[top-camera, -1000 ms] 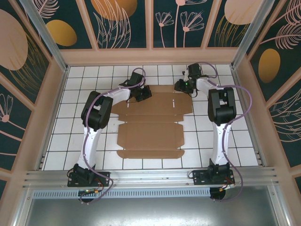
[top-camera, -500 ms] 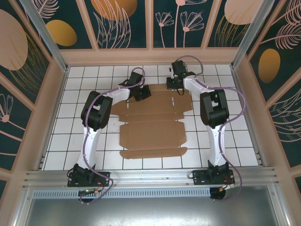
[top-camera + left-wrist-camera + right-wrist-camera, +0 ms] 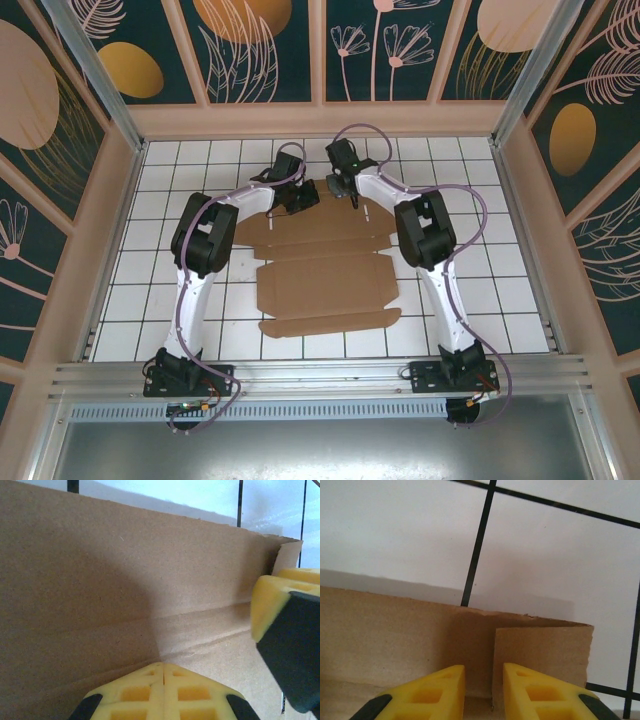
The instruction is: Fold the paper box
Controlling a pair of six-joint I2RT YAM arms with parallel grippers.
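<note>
L hand (image 3: 163, 667) closed tight over paper box (image 3: 320, 285); R hand (image 3: 484, 672) narrow gap by upright flap (image 3: 542, 655).

One paper box (image 3: 320, 285) — two tools (image 3: 164, 667) (image 3: 484, 675) (yellow-padded)

Bright, even light; top view sharp. Wrist views soft up close. A dark shadow crosses the box (image 3: 75, 580) in the left wrist view.

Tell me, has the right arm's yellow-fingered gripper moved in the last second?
Yes. The right gripper swung left along the far edge of the flat brown cardboard sheet, ending nearly in line with the back wall's middle wooden post.
</note>
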